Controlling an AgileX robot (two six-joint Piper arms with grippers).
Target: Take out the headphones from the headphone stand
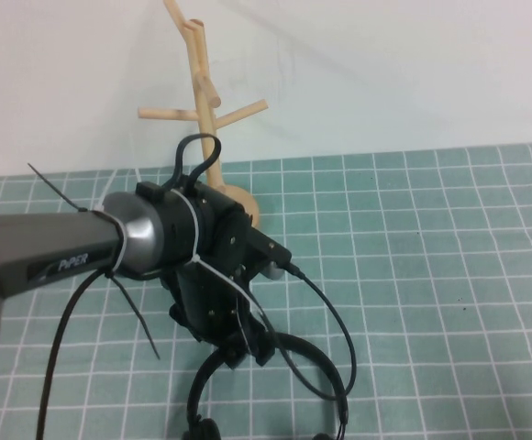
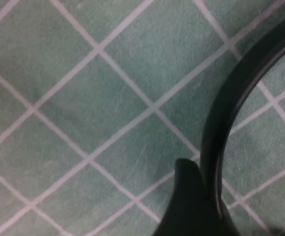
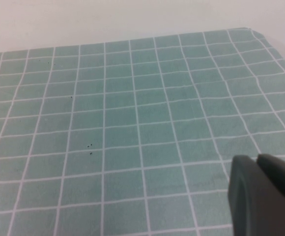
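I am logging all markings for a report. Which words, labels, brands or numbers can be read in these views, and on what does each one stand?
"PiPER": white lettering on the dark forearm of the left arm, high view; the first letters are blurred.
Headphones, lying on the mat below the left tool: no text visible.
Headphone stand: no text.
Right tool, seen only in its wrist view above the mat: no text.

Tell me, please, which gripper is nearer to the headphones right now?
The left. The left gripper sits right at the headband of the headphones, which lie on the mat in front of the headphone stand. The right gripper is over bare mat, with no headphones in its view.
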